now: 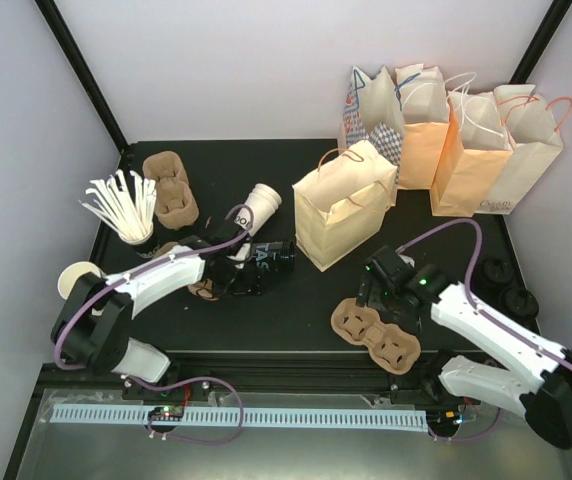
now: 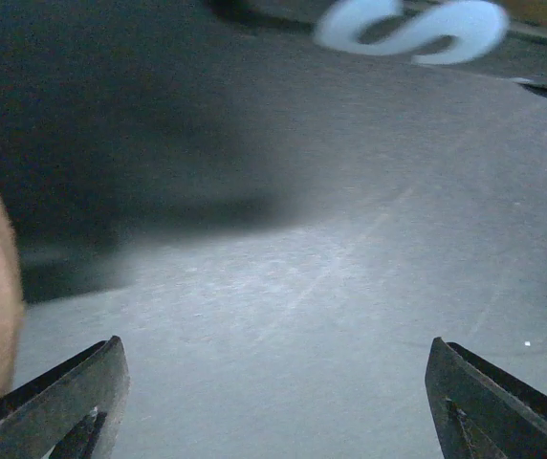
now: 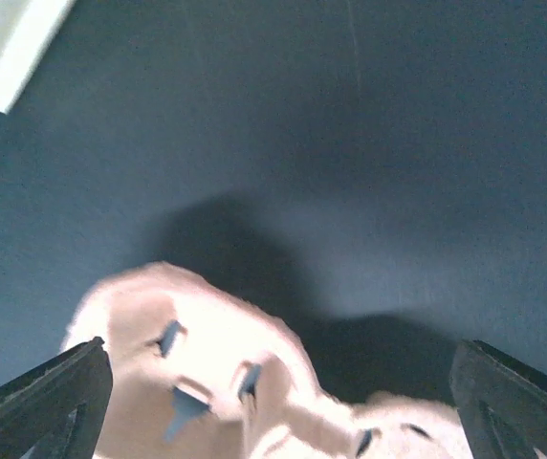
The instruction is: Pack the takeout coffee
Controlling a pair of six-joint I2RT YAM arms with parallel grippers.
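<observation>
The takeout coffee cup (image 1: pixel 263 203), white with black lettering, lies tilted on the black table behind the left arm, with no lid on it. A black cup (image 1: pixel 272 258) with pale lettering lies on its side just right of my left gripper (image 1: pixel 244 278). In the left wrist view the left gripper (image 2: pixel 273 402) stands open low over bare table, with a pale letter of the black cup (image 2: pixel 407 24) ahead. My right gripper (image 1: pixel 371 295) hangs open over a brown cup carrier (image 1: pixel 374 335). In the right wrist view the carrier (image 3: pixel 216 363) shows blurred below the right gripper (image 3: pixel 278 402).
A tan paper bag (image 1: pixel 344 205) stands mid-table, with more bags (image 1: pixel 466 140) behind it at the back right. A second carrier (image 1: pixel 171 185), a cup of white straws (image 1: pixel 121 205) and a cream cup (image 1: pixel 78 278) are on the left. Black lids (image 1: pixel 506 285) lie far right.
</observation>
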